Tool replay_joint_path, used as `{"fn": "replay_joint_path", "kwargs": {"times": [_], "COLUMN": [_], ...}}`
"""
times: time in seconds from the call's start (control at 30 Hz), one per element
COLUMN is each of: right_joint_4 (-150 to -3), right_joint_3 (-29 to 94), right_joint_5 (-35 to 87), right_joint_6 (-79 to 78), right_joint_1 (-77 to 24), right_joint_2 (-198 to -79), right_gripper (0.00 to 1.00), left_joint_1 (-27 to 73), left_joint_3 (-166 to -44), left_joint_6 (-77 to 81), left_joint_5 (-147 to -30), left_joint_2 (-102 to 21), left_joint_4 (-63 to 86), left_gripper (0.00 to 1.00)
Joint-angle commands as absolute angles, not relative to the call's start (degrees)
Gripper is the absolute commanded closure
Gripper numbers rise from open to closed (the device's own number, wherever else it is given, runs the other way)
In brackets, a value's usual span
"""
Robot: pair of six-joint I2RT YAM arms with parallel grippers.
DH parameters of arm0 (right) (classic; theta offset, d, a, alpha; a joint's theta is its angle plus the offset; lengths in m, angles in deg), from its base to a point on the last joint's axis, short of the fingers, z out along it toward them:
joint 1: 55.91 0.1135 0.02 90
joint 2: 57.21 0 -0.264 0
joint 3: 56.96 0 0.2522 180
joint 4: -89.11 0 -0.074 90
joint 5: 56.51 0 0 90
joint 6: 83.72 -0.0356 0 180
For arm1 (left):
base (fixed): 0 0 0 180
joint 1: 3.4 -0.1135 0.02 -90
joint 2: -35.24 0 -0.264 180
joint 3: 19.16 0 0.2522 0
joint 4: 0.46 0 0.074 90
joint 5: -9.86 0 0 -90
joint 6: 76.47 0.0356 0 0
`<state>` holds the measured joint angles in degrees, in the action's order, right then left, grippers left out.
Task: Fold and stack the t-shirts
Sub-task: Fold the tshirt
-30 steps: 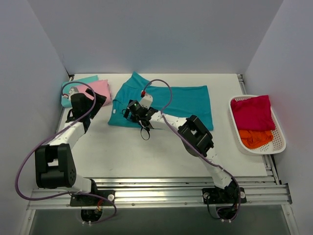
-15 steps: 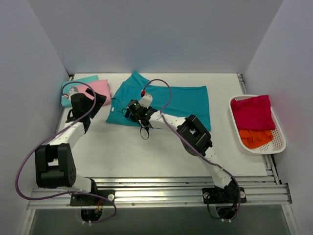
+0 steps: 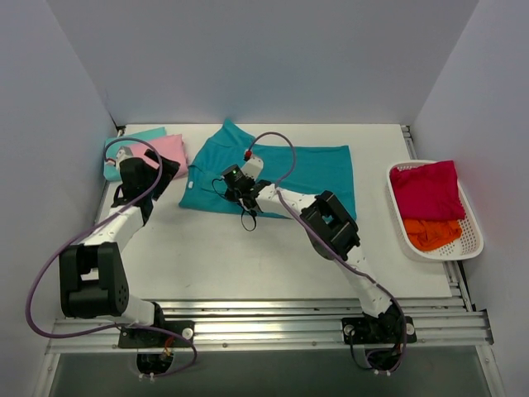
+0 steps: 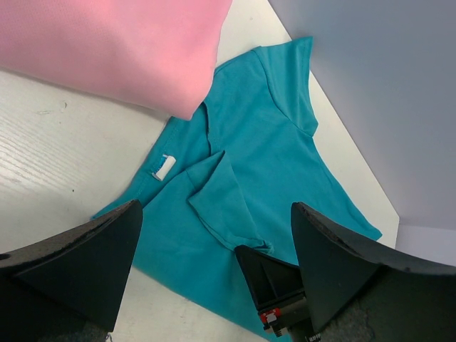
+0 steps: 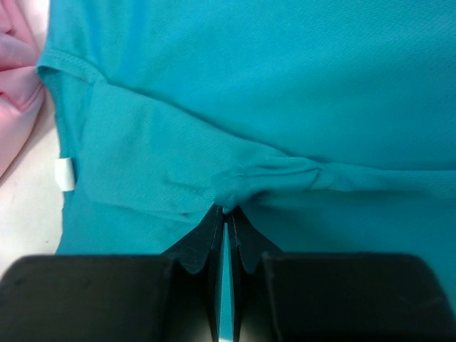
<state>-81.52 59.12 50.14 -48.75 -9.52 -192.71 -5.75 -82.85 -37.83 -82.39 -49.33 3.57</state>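
Observation:
The deep teal t-shirt [image 3: 318, 168] lies spread across the middle of the table, one sleeve folded inward. My right gripper [image 3: 235, 181] is down on its left part, shut on a pinched ridge of that teal sleeve fold [image 5: 235, 187]; in its own view the right gripper [image 5: 225, 209] has its jaws pressed together on the cloth. The pink t-shirt [image 3: 170, 150] lies folded on the pale aqua one [image 3: 145, 134] at the back left. My left gripper [image 3: 162, 170] hovers beside the pink t-shirt [image 4: 107, 43], open and holding nothing, looking at the teal t-shirt [image 4: 285, 135].
A white lattice basket [image 3: 472, 242] at the right edge holds a crimson t-shirt [image 3: 426, 189] and an orange one [image 3: 431, 234]. The teal shirt's white label [image 5: 65, 174] shows near its collar. Grey walls close in the table on three sides.
My right gripper has gone from open to shut, pinching the teal sleeve fold, and has shifted slightly right and back. The left arm has not moved.

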Motion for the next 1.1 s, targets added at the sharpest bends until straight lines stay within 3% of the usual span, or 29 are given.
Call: {"fn": "replay_joint_path", "kwargs": {"times": [0.0, 0.6, 0.73, 0.83, 0.87, 0.97, 1.07], "right_joint_4": [-82.14, -89.61, -94.34, -101.53, -103.48, -110.43, -113.6], "right_joint_3": [60.6, 71.23, 71.85, 72.02, 72.28, 72.55, 71.68], "right_joint_5": [50.11, 39.04, 37.89, 34.83, 34.2, 31.22, 31.91], "right_joint_6": [-48.57, -51.29, -52.43, -54.1, -54.63, -55.51, -56.04], "right_joint_1": [-11.17, -20.22, -21.71, -23.21, -23.56, -24.62, -24.97], "right_joint_2": [-193.53, -200.47, -202.13, -204.24, -204.94, -207.06, -207.24], "right_gripper": [1.0, 1.0, 0.96, 0.79, 0.57, 0.27, 0.22], "left_joint_1": [-5.78, -5.87, -5.95, -5.95, -5.95, -5.87, -5.95], "left_joint_3": [-82.93, -84.24, -84.68, -84.69, -84.69, -84.77, -84.95], "left_joint_6": [-36.84, -36.4, -36.4, -36.4, -36.31, -36.22, -36.22], "left_joint_5": [-82.61, -82.61, -82.87, -82.96, -82.96, -83.05, -83.13], "left_joint_2": [-49.66, -53.44, -54.4, -54.93, -55.11, -55.55, -56.25], "left_joint_4": [0.56, -1.02, -1.11, -1.55, -1.55, -1.81, -2.16], "left_gripper": [0.06, 0.06, 0.06, 0.06, 0.06, 0.06, 0.06]}}
